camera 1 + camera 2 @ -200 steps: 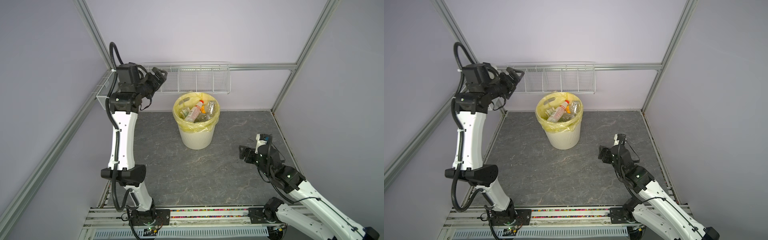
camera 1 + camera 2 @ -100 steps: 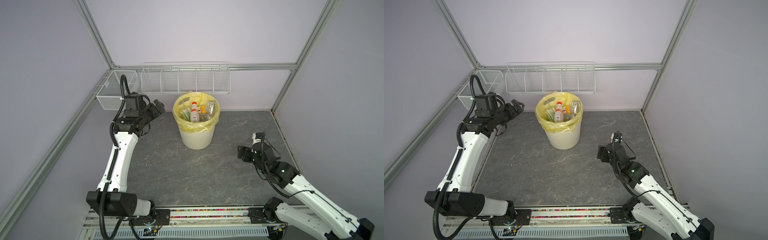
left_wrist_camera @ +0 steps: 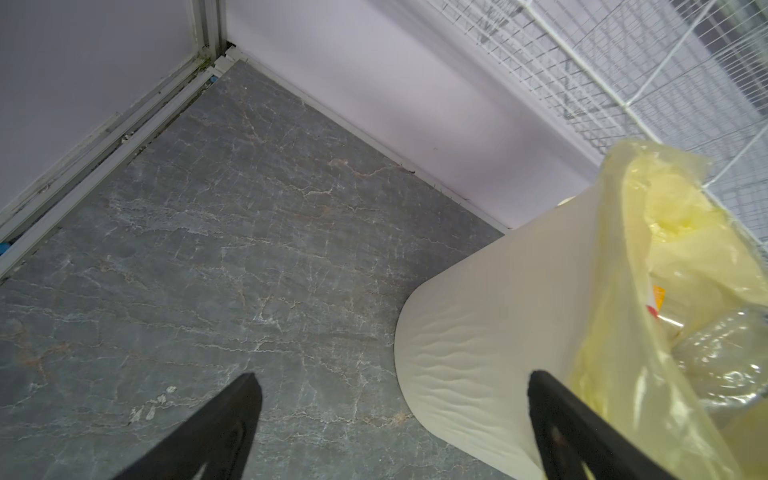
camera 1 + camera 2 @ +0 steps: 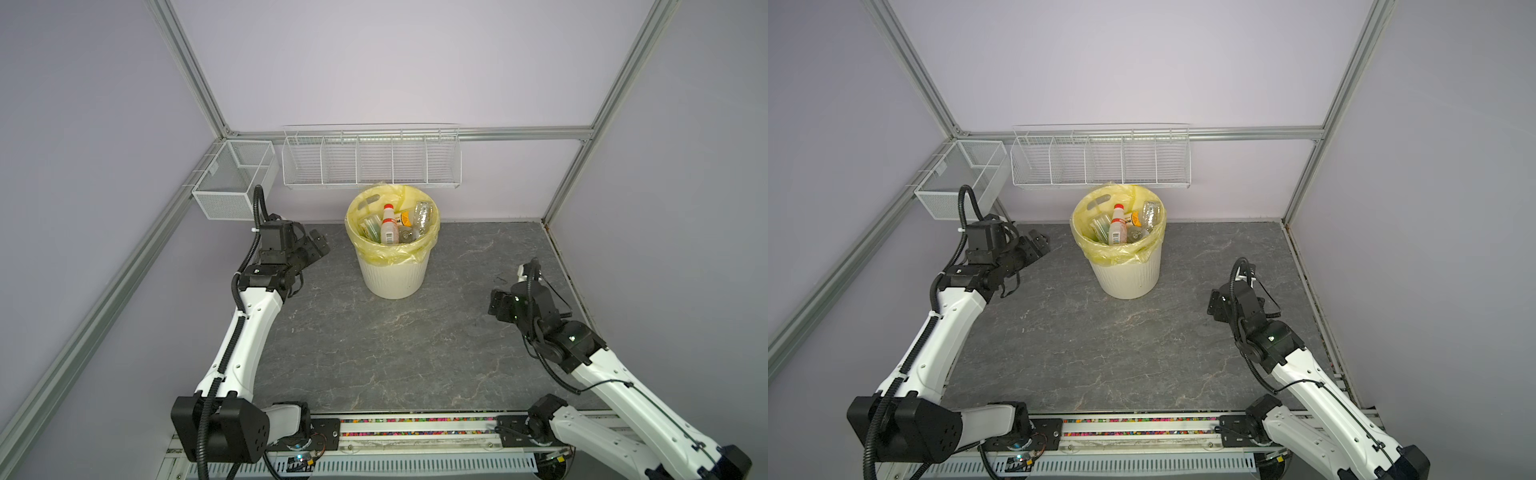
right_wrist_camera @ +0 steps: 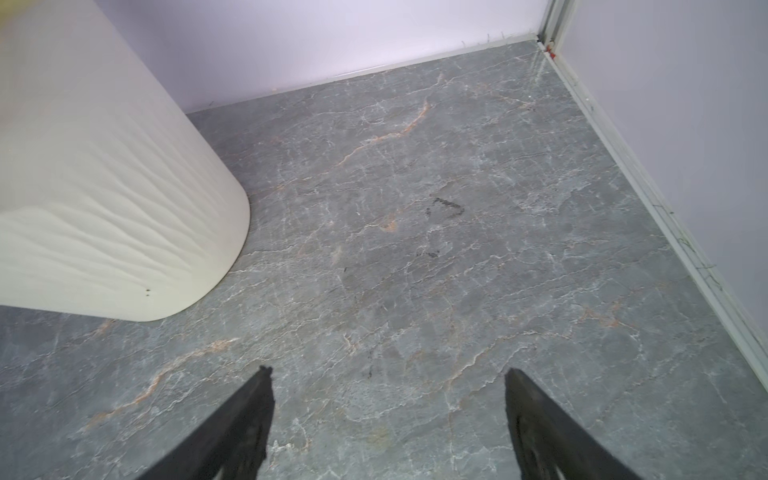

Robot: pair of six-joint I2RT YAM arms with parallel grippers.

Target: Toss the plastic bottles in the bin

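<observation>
Long white wire basket [image 4: 371,160], five compartments, sits on the back wall along the aluminium rail [image 4: 519,134]. Smaller mesh basket [image 4: 235,183] at left rear corner. Grey marbled tabletop [image 4: 374,345]; dark smudge [image 5: 446,206] on it.

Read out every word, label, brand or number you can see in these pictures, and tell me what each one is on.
No text anywhere can be read.
Red-capped bottle with a white label, in the round cream-white ribbed plastic bin: barcode and print, too small to read.
Orange-labelled clear bottle beside it: print too blurred to read.
</observation>
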